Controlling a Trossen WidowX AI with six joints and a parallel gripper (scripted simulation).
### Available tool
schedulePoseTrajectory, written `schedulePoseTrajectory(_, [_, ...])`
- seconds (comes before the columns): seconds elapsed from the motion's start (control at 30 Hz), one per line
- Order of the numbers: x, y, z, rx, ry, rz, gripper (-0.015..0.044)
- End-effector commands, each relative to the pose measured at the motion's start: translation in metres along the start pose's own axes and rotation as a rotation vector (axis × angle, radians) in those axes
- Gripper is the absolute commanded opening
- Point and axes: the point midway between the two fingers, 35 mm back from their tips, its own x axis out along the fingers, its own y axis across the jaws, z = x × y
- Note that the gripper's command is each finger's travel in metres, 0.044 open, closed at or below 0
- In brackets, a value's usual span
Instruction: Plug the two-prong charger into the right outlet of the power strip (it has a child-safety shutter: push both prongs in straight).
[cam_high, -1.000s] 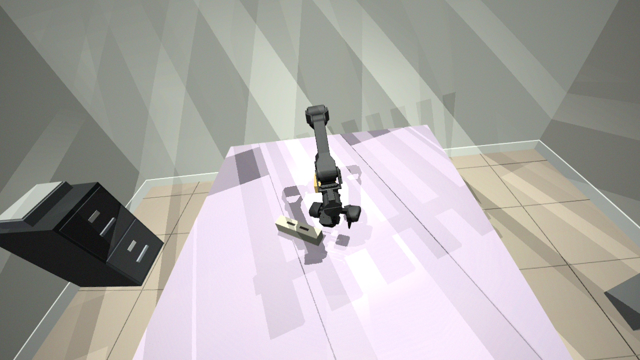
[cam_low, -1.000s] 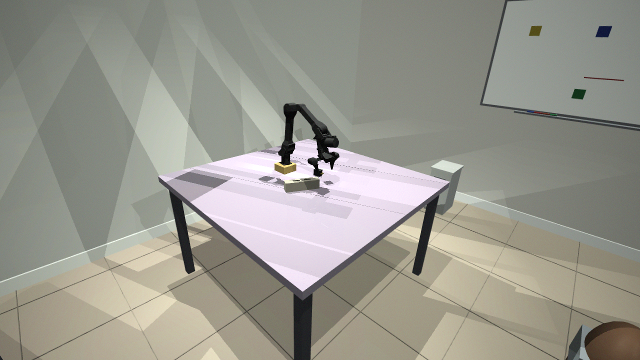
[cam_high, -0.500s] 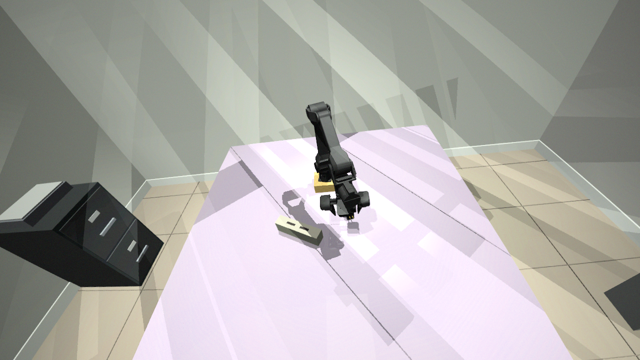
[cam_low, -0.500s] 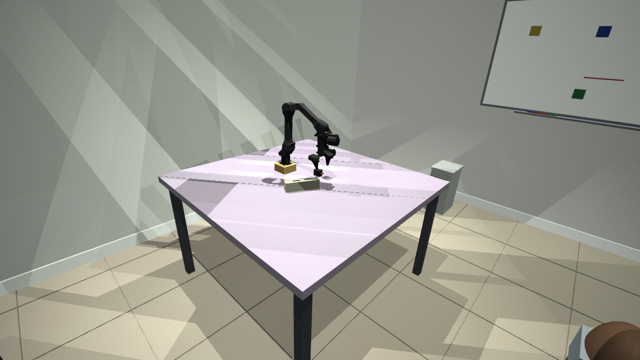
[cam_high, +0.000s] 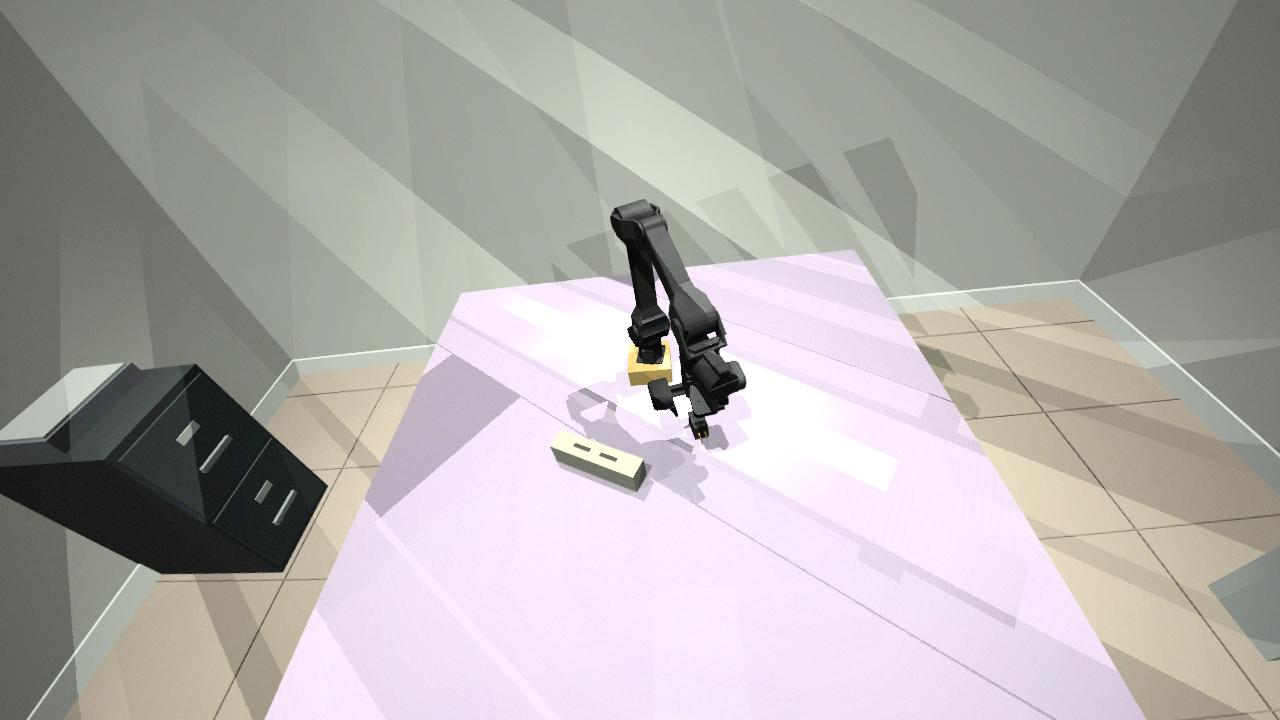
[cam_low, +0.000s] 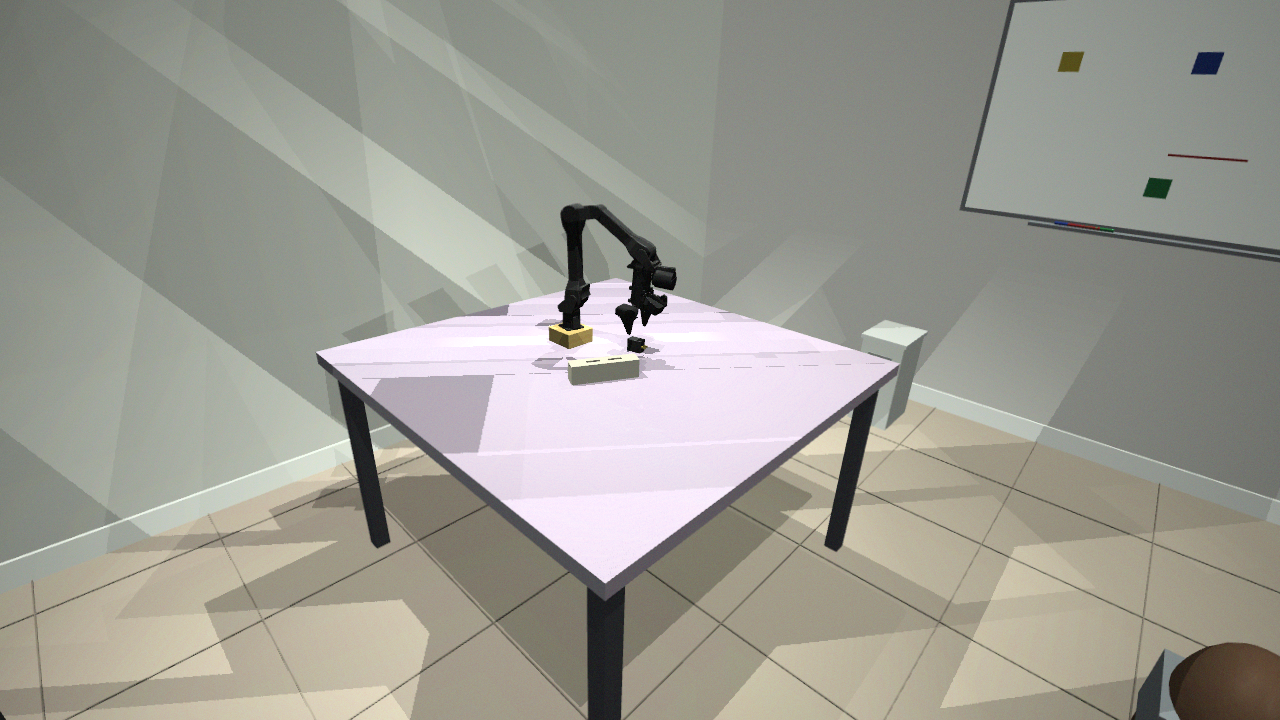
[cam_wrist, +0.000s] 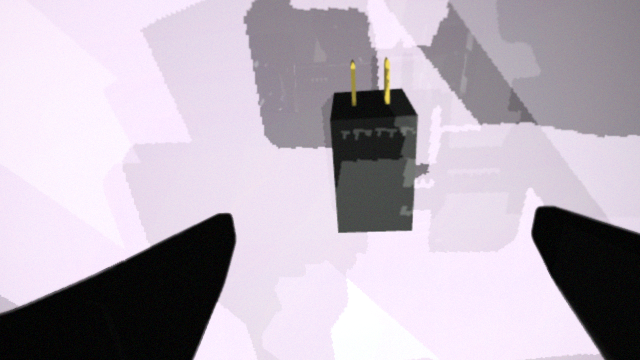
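Observation:
The black two-prong charger (cam_high: 698, 426) (cam_low: 635, 343) (cam_wrist: 375, 185) lies on its side on the table, to the right of the power strip. Its two yellow prongs (cam_wrist: 387, 82) point toward the top of the wrist view. The cream power strip (cam_high: 596, 466) (cam_low: 604, 370) lies on the table with two dark outlet slots in its top face; it is outside the wrist view. My gripper (cam_high: 696, 411) (cam_low: 637, 328) (cam_wrist: 377, 223) is wide open and empty, pointing down above the charger. In the wrist view the charger shows between the two fingers, touching neither. In the top view one finger is hard to make out.
The arm stands on a yellow base block (cam_high: 649, 375) (cam_low: 571, 336) behind the strip, on the pale pink table (cam_high: 537, 626) (cam_low: 537, 447). A dark cabinet (cam_high: 214, 474) stands on the floor beyond the table's left edge. Shadows of the arm fall around the charger.

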Motion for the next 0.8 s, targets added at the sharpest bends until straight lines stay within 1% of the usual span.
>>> schedulePoseTrajectory(0.0, [0.002, -0.001, -0.002, -0.012, -0.001, -0.005, 0.044])
schedulePoseTrajectory(0.77, [0.035, -0.001, 0.001, -0.012, 0.0, -0.005, 0.044])
